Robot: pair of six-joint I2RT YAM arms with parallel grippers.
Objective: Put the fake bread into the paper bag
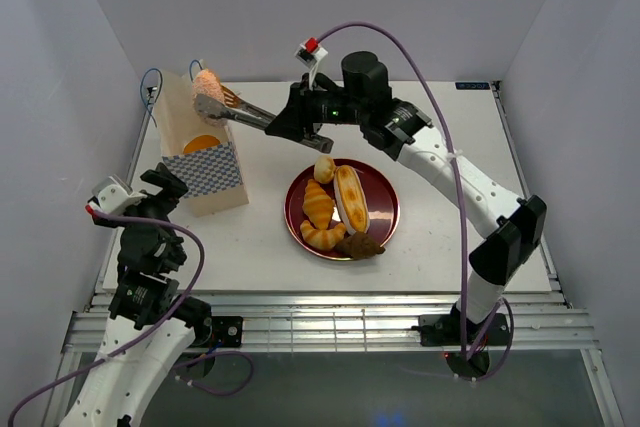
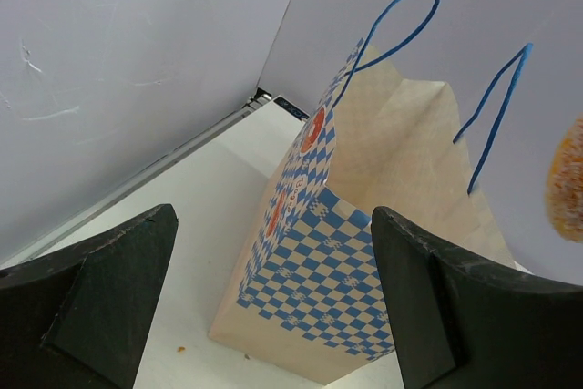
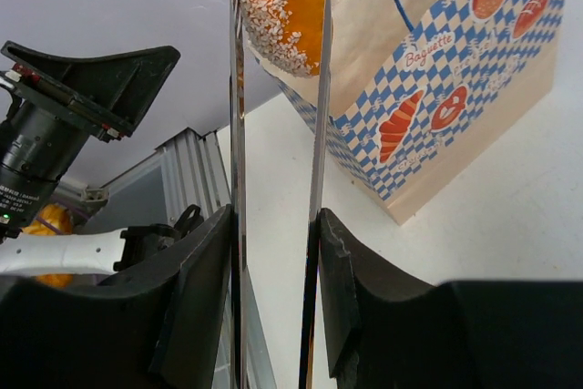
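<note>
The paper bag [image 1: 200,162] stands open at the table's left, an orange bun [image 1: 202,143] showing inside. My right gripper [image 1: 290,122] is shut on metal tongs [image 1: 240,112] that pinch a pinkish sugared bun [image 1: 207,84] above the bag's mouth. In the right wrist view, the bun [image 3: 282,6] sits between the tong blades [image 3: 237,179], which are clamped by my gripper [image 3: 273,252], with the bag [image 3: 437,88] behind. My left gripper [image 1: 165,187] is open and empty beside the bag's near left side; its wrist view shows the bag [image 2: 364,225] between the spread fingers [image 2: 109,289].
A dark red plate [image 1: 383,209] in the middle holds two croissants [image 1: 318,202], an oblong roll [image 1: 350,197], a small round bun [image 1: 324,168] and a dark brown piece [image 1: 360,245]. White walls enclose the left, back and right.
</note>
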